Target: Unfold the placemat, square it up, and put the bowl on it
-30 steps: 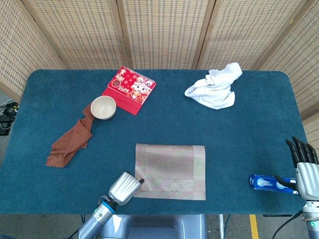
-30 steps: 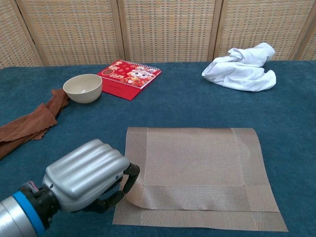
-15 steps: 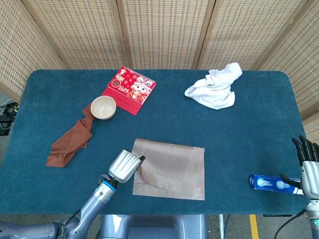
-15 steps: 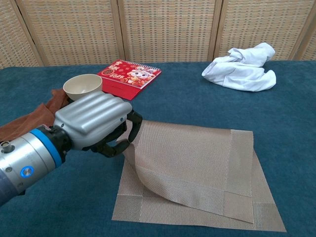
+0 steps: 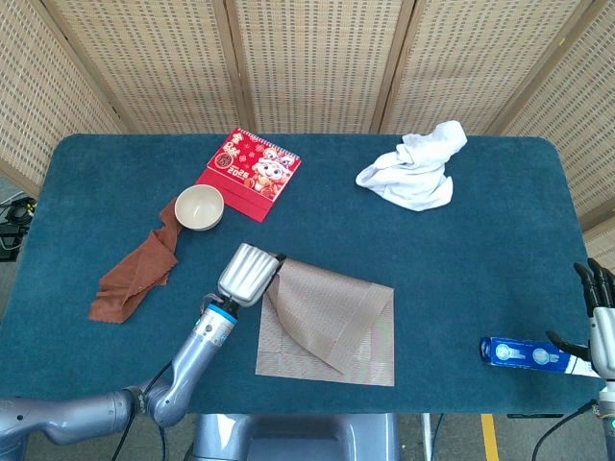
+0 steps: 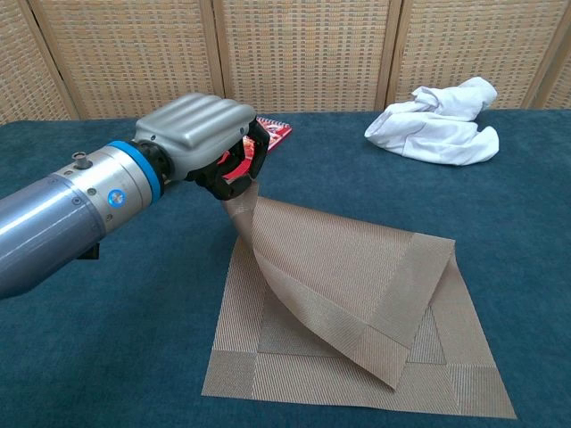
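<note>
Mat: tan woven placemat [image 6: 357, 303] at lower centre of the chest view, on the table [image 5: 461, 259]; bottom layer lies flat, top layer is lifted by one corner and drapes diagonally.
Left hand: left hand [image 6: 201, 138] at upper left of the mat, fingers curled and clamped on the raised corner.
Right hand: right hand [image 5: 601, 317] at the far right edge of the head view, fingers apart, holding nothing; a blue packet [image 5: 524, 353] lies beside it.
Step in hand: judged to be the unfolding, part done; squaring and bowl placement not yet done.
Method advised: carry the corner over in a low arc away from the fold, keep the grip firm until the layer lies flat, and avoid dragging the bottom layer askew.
Bowl: cream bowl [image 5: 199, 206] in the upper left of the head view, well apart from the mat, touching the brown cloth [image 5: 135, 274].
Far items: red calendar [image 5: 250, 171] just beyond the bowl; white cloth [image 5: 413, 168] at upper right.
</note>
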Controlling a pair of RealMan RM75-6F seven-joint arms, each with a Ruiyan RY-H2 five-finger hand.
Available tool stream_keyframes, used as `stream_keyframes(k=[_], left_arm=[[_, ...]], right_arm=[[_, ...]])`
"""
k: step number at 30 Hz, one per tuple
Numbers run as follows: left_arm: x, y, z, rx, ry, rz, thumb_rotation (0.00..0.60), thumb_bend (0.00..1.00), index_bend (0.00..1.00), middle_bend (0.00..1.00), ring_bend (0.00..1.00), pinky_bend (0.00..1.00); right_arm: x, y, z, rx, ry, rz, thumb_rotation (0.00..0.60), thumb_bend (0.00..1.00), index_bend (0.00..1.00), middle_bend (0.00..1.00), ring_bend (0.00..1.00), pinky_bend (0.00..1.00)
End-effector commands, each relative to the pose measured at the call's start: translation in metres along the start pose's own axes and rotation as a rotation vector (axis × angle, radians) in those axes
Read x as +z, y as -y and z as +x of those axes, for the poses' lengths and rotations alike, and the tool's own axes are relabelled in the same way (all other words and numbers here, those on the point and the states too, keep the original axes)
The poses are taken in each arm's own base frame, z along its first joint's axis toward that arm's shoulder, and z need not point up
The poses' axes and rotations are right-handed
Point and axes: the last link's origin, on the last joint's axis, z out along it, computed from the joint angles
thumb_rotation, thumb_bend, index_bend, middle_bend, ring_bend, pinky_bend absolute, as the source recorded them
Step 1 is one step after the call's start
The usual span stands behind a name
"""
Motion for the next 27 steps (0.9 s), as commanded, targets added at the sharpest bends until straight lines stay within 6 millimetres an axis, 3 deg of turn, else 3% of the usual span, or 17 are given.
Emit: stream_keyframes(k=[1, 16, 27], left_arm=[[0.02, 0.002, 0.001, -0.007, -0.008, 0.034, 0.6, 0.53, 0.68, 0.87, 0.85, 0.72], [0.087, 0.017, -0.004, 0.002, -0.04, 0.19, 0.6, 0.53, 0.69, 0.87, 0.85, 0.72], [0.112, 0.02, -0.01, 0.085, -0.041, 0.26, 0.6, 0.54, 0.7, 0.87, 0.84, 0.72]], right_arm=[[0.001, -0.001, -0.001, -0.001, 0.004, -0.008, 0.6, 0.14, 0.04, 0.0, 0.0, 0.0], [0.007, -0.006, -0.004, -0.012, 0.02, -0.038, 0.6, 0.14, 0.04, 0.0, 0.0, 0.0], [0.01, -0.009, -0.007, -0.014, 0.035, -0.056, 0.6, 0.14, 0.04, 0.0, 0.0, 0.0]])
